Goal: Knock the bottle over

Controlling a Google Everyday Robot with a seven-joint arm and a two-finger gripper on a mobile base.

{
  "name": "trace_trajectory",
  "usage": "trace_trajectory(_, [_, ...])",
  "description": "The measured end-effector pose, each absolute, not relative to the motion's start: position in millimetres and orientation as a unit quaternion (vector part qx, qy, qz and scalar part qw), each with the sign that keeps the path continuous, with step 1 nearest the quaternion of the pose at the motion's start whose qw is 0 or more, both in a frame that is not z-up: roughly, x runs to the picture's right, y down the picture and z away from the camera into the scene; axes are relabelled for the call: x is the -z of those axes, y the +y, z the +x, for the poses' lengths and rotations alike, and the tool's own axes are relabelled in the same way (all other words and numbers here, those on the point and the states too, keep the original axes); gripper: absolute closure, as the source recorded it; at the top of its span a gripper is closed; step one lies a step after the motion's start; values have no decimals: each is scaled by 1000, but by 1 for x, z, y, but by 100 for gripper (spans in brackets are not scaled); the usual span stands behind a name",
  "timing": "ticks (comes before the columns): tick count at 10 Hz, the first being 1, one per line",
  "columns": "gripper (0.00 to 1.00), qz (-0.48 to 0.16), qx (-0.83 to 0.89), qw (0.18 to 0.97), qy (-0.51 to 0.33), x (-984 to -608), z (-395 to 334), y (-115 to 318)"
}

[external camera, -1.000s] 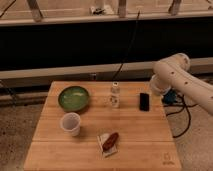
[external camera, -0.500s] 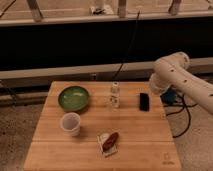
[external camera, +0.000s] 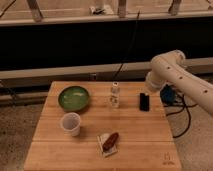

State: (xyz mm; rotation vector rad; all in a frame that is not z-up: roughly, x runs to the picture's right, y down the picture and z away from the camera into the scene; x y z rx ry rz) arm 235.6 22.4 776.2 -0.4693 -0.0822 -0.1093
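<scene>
The small clear bottle (external camera: 115, 95) with a pale cap stands upright near the back middle of the wooden table (external camera: 145, 135). My gripper (external camera: 144, 102) is the white piece at the end of the white arm (external camera: 175, 75), well above the table to the right of the bottle, with a gap between them.
A green bowl (external camera: 74, 97) sits at the back left. A white paper cup (external camera: 71, 123) stands in front of it. A brown snack on a wrapper (external camera: 109, 142) lies at the front middle. A dark wall and rail run behind the table. Cables hang at the right.
</scene>
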Motion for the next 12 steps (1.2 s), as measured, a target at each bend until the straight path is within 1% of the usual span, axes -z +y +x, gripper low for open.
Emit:
trace_trajectory(4, [99,-234,70,968,-51,-789,228,14])
trace_trajectory(6, [99,-234,84,966,-65,-800,205,5])
trace_trajectory(10, [99,-237,110,962,-75,-813,194,-3])
trace_trajectory(12, [99,-237,127,960,-82,-817,172,-4])
